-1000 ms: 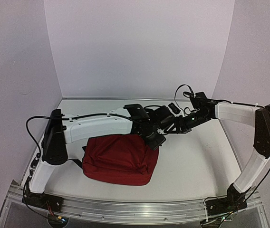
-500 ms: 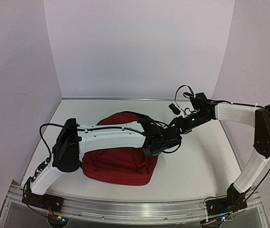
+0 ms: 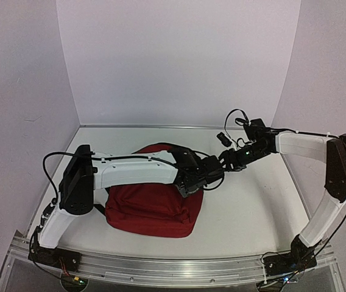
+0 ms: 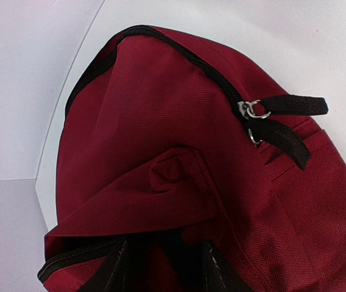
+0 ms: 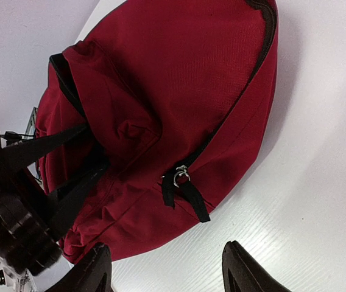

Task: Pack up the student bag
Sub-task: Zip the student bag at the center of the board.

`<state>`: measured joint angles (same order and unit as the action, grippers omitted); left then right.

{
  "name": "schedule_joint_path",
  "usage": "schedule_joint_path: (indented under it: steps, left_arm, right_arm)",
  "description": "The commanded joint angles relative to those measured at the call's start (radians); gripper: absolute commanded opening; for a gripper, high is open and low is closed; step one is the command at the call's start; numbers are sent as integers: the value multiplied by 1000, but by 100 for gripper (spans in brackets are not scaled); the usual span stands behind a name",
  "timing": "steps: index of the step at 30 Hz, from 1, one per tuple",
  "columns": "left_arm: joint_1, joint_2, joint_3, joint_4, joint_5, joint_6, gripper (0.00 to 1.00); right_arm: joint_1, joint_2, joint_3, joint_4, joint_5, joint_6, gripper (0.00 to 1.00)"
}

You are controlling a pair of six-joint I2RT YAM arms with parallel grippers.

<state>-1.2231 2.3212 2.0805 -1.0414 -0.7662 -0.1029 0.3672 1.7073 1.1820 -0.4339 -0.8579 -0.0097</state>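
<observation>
Top external view: white worktop (image 3: 246, 207). The student bag (image 3: 151, 210) lies on it left of centre, near the front rail. Its far end is humped up under the left arm (image 3: 136, 169), which reaches across it. The right arm (image 3: 301, 145) comes in from the right and ends just beside the bag's far right corner. No books or other items show in any view.

Step in hand (judged): getting the bag open so packing can begin.

Left tool (image 4: 164, 267): its fingers straddle a raised fold of fabric (image 4: 176, 173) on the bag's upper face. The cloth tents toward the gap, but I cannot tell whether it is actually pinched.

Right tool (image 5: 167, 274): released, jaws apart with nothing between them. It hovers over bare worktop just beside the bag's edge.

Zipper pulls (image 4: 255, 112): two metal sliders with black tabs sit together on the black zip line at the crest. The zip looks closed where it shows.

Notes for doing it well:
- The left tool should take a firm bite of the fold and hold it taut. Soft cloth will otherwise follow the slider.
- The right tool should take one black tab only, not both.
- Pull along the zip line, away from the anchored fold.
- Risk: the whole bag may slide on the smooth worktop if the anchor slips.
</observation>
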Motion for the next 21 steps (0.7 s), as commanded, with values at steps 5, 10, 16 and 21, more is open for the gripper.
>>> schedule_joint_path:
  steps: [5, 10, 16, 21]
  left_arm:
    - [83, -199, -119, 191, 197, -70, 38]
    - [124, -248, -188, 260, 307, -96, 36]
    - [148, -275, -227, 300, 389, -104, 18]
    - [153, -290, -235, 308, 421, -109, 0]
  right_arm:
    - [4, 5, 14, 18, -1, 2, 62]
    - [5, 5, 13, 17, -1, 2, 62]
    - [4, 3, 12, 17, -6, 2, 62]
    - [4, 2, 12, 17, -26, 2, 62]
